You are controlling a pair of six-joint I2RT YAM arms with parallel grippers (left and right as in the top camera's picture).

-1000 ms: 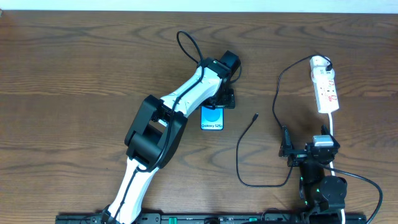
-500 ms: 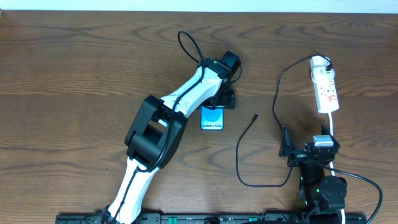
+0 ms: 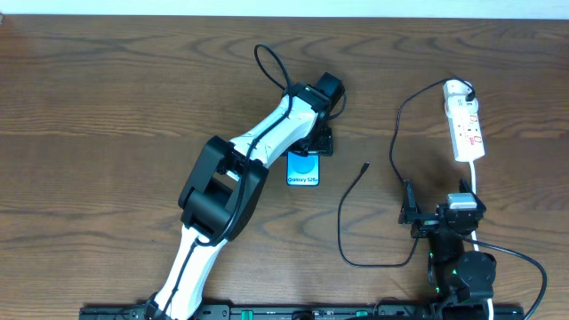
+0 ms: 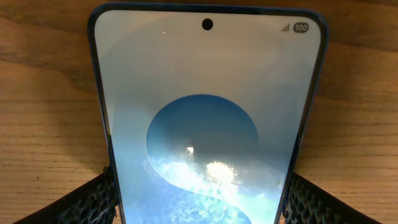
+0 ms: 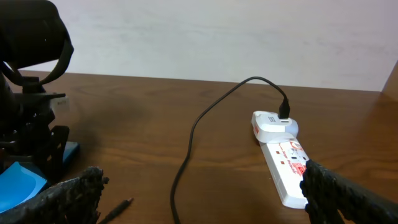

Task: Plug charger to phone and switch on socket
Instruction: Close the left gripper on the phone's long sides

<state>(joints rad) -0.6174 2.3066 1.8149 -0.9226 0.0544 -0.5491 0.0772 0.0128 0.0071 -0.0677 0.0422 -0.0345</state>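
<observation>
The phone [image 3: 303, 168] lies screen-up on the table [image 3: 107, 89], the left gripper's [image 3: 314, 145] fingers [image 4: 93, 199] flanking its edges (grip unclear), the charger [image 3: 342, 222] tip loose nearby, the socket [image 3: 466, 129] well right, and the right gripper [image 3: 410, 212] gaping empty.

Slim phone [image 3: 303, 171] flat, screen up, light blue with teal blob. Black charger [image 3: 340, 227] looping loosely to right, connector tip [image 3: 366, 165] free, near phone. White adapter [image 3: 458, 89] plugged into white socket [image 3: 466, 133], far right.
</observation>
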